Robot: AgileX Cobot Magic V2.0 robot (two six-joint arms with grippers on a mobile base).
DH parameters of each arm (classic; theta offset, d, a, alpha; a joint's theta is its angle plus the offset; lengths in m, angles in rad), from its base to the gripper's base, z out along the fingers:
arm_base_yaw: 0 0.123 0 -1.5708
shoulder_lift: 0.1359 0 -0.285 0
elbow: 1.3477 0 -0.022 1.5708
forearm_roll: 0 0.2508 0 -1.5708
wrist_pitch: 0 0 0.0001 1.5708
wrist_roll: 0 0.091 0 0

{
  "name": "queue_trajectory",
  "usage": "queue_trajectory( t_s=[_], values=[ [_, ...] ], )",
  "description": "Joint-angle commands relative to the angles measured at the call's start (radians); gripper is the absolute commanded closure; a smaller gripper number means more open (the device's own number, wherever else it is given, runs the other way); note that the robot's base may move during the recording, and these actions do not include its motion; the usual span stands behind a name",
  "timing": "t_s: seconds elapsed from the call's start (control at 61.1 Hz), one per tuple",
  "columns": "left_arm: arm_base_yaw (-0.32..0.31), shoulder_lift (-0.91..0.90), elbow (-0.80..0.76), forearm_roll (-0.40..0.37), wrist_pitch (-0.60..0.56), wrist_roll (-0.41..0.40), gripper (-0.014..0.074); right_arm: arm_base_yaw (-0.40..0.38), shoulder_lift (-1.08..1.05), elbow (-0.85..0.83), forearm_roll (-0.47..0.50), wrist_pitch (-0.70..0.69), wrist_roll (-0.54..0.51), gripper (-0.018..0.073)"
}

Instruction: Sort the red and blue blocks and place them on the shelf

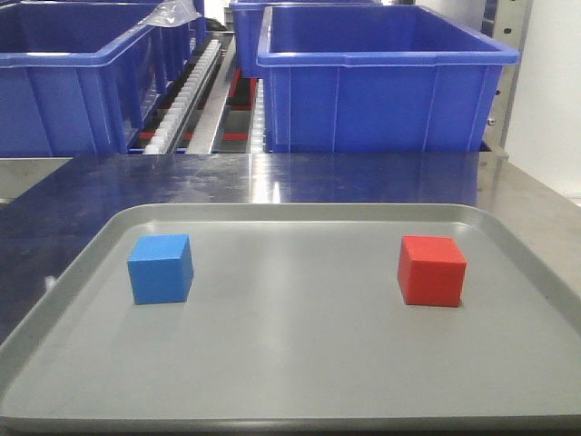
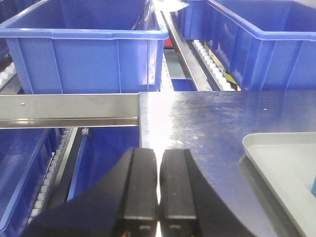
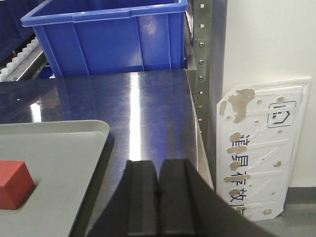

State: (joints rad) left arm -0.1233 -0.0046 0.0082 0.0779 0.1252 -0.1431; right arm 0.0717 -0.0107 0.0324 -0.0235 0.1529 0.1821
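On the grey tray a blue block sits at the left and a red block at the right, well apart. The red block also shows at the lower left of the right wrist view. My left gripper is shut and empty, above the steel table left of the tray. My right gripper is shut and empty, to the right of the tray. The shelf with white rollers runs behind the table. Neither gripper appears in the front view.
Large blue bins stand on the shelf behind the steel table. A shelf rail and lower blue bins lie left of the table. An upright steel post and a white board stand at the right.
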Motion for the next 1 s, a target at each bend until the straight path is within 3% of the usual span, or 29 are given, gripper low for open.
queue_trajectory(
  t_s=[0.0, 0.983],
  values=[
    [0.002, -0.02, 0.044, -0.009, -0.086, 0.004, 0.047, -0.001, -0.02, -0.022, -0.009, -0.089, -0.007, 0.0512],
    [0.002, -0.02, 0.044, -0.009, -0.086, 0.004, 0.047, -0.001, -0.02, -0.022, -0.009, -0.089, -0.007, 0.0512]
  ],
)
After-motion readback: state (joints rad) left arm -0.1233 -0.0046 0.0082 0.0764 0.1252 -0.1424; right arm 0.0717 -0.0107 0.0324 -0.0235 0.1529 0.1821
